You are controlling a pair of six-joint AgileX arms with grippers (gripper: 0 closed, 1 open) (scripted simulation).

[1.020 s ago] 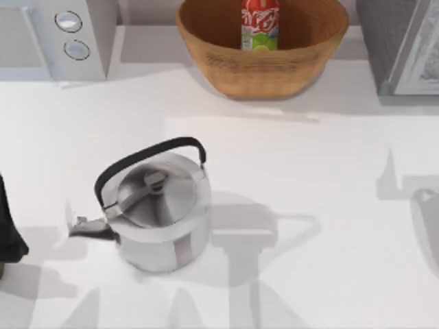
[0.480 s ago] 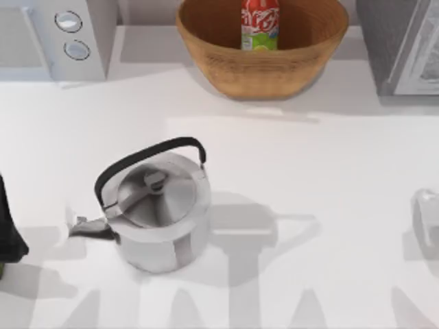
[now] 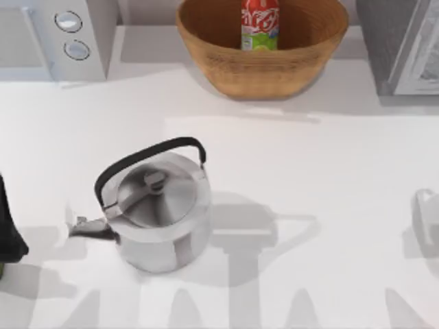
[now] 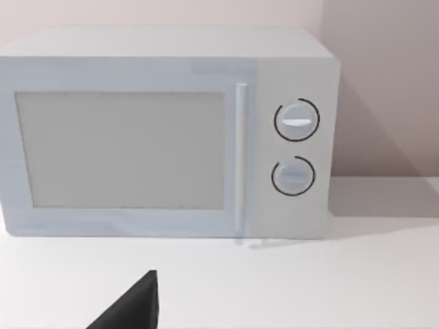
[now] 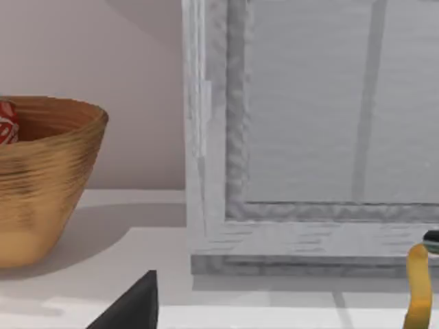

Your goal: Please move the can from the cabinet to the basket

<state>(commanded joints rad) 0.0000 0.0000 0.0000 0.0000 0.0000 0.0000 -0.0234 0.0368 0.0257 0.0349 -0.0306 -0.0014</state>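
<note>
Top view: the can (image 3: 260, 25) stands upright inside the basket (image 3: 226, 65), left of the cabinet (image 3: 384, 41); the transfer looks complete. The left arm (image 3: 8, 226) is parked left of the kettle (image 3: 158, 212).

Left wrist view: microwave (image 4: 164, 130).

Right wrist view: basket beside cabinet; whether either gripper's fingers are apart or together cannot be told. Next: retreat only.

Can (image 3: 260, 25): top cut off by top view's edge, base hidden behind basket (image 3: 264, 65) wall; in right wrist view just a red sliver (image 5: 7, 122) over the rim. Cabinet (image 3: 401, 44) cut off at right edge. Left arm (image 3: 8, 229) and right arm (image 3: 426, 219) mostly out of frame, fingers not visible.
</note>
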